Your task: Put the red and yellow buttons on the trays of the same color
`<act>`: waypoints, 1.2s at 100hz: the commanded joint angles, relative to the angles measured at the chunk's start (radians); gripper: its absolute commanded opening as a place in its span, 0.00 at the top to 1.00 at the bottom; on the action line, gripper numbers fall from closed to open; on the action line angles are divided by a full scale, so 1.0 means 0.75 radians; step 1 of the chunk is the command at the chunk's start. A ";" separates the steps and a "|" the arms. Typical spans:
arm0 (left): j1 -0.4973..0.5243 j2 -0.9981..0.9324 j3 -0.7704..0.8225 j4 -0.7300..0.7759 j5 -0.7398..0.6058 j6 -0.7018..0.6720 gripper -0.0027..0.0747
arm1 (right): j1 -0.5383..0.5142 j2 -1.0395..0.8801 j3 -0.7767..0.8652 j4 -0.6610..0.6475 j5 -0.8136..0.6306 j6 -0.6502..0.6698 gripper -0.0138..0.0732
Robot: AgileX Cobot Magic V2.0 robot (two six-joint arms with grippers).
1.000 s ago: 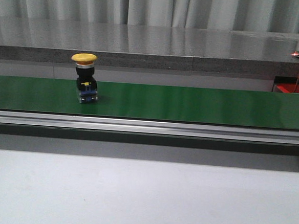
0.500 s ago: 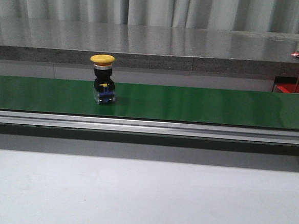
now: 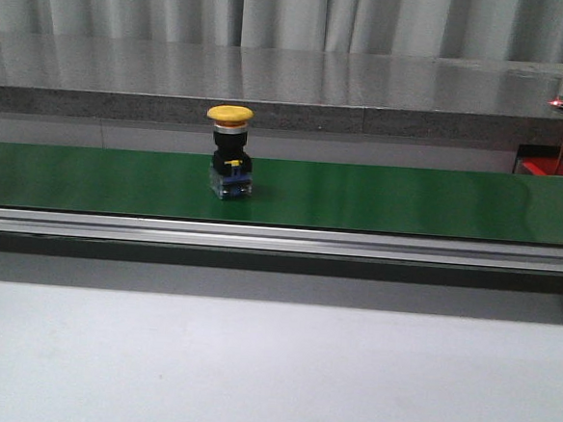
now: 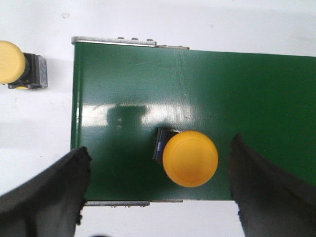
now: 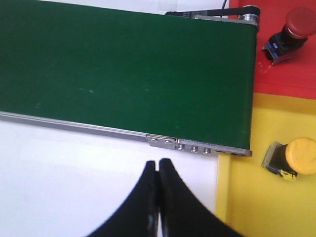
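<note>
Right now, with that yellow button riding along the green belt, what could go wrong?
The yellow button stands tall on a narrow base on the green belt, so a bump from one finger of the open left gripper could tip it.

It has moved steadily rightward over the last second; a late close might miss it.

The right gripper is shut and off the belt, so it looks unready to catch a missed button before the belt's end near the yellow tray.

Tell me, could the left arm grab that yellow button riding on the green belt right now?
Probably yes. In the left wrist view the left gripper hangs open above the belt, and the yellow button stands upright between its two fingers with nothing else around it on the belt.
</note>
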 commanded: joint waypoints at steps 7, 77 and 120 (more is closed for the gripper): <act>-0.008 -0.194 -0.026 -0.047 0.016 -0.006 0.57 | -0.003 -0.027 -0.034 0.002 -0.071 -0.010 0.92; -0.217 -0.786 0.464 -0.086 -0.215 -0.020 0.99 | -0.003 -0.027 -0.034 0.002 -0.071 -0.010 0.92; -0.265 -1.005 0.684 -0.080 -0.322 -0.020 0.99 | -0.003 -0.027 -0.034 0.004 -0.072 -0.010 0.92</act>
